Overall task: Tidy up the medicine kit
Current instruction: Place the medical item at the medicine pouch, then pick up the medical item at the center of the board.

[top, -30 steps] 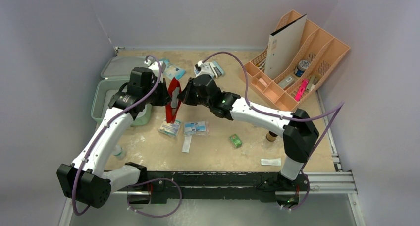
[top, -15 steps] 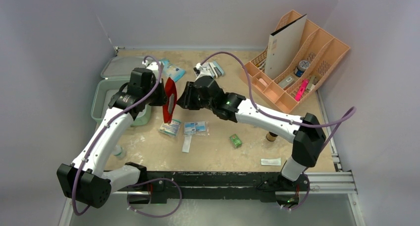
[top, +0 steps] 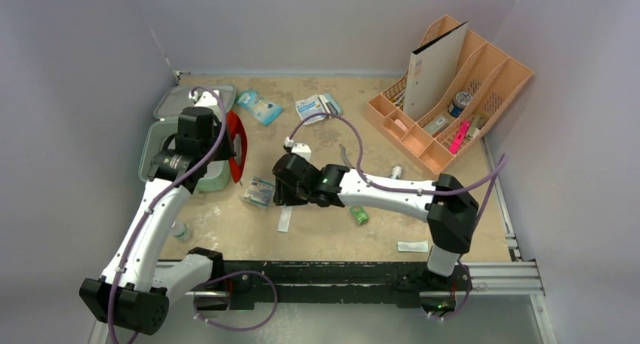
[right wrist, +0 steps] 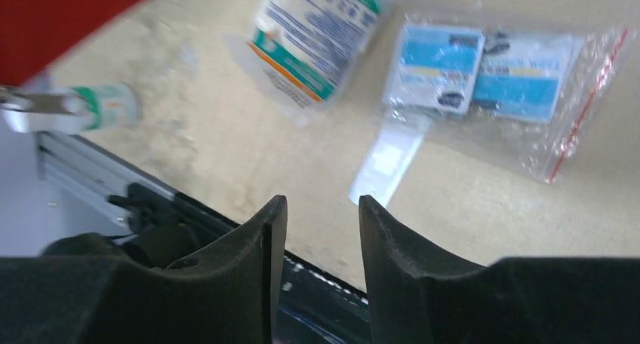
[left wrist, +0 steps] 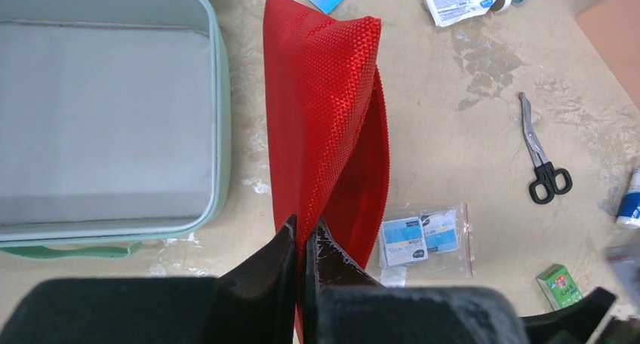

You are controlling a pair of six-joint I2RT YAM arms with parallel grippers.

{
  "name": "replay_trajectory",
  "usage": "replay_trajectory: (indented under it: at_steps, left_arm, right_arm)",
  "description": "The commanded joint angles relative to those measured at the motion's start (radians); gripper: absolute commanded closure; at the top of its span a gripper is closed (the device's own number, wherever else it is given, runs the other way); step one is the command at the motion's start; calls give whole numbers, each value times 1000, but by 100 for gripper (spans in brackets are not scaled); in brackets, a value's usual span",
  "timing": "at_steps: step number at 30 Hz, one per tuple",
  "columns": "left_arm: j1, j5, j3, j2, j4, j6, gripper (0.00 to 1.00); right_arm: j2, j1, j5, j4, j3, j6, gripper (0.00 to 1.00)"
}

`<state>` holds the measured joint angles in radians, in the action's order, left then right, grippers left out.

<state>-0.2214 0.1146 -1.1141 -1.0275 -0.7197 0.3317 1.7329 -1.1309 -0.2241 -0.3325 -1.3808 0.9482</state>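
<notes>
- The medicine kit (left wrist: 219,133), a mint-green rounded-rectangular clamshell case, lies open at the far left of the table; its lid is folded back toward the far wall; its grey tray looks bare in the left wrist view
- The left gripper (left wrist: 302,234) has its jaws pressed together on one edge of a flat red woven-fabric pouch (left wrist: 324,118); the pouch hangs from that pinch just beside the kit's right rim, apart from it
- The right gripper (right wrist: 321,208) hovers over the middle of the table; its jaws are spread with nothing between them; under it lie a clear zip bag of blue-printed packets (right wrist: 490,65), a white sachet with green and orange print (right wrist: 317,35) and a thin white strip (right wrist: 389,159)
- Black-handled scissors (left wrist: 540,159) and a small green box (left wrist: 557,282) lie further right, well apart from the kit
- Handling, as a judgement: the kit looks like a stiff, smooth shell, light while unfilled, so it may slide if nudged sideways; the lid likely swings freely on its hinge
- The likeliest holds are the upright side wall of the tray, pinched across its rim, or the green strap (left wrist: 68,250) at its near edge; the rounded corners would probably slip out of the fingers
</notes>
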Motion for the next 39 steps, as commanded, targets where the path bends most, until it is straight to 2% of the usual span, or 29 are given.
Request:
replay_trajectory:
  at_steps: [1, 11, 39]
  left_arm:
    - [7, 20, -13, 5, 31, 15, 100]
    - [8, 22, -9, -3, 28, 13, 100]
    - [8, 46, -12, -20, 17, 15, 100]
  right_arm:
    - [39, -27, -68, -89, -31, 49, 56]
    - [171, -42, -53, -174, -110, 100, 52]
    - [378, -49, -56, -376, -303, 150, 53]
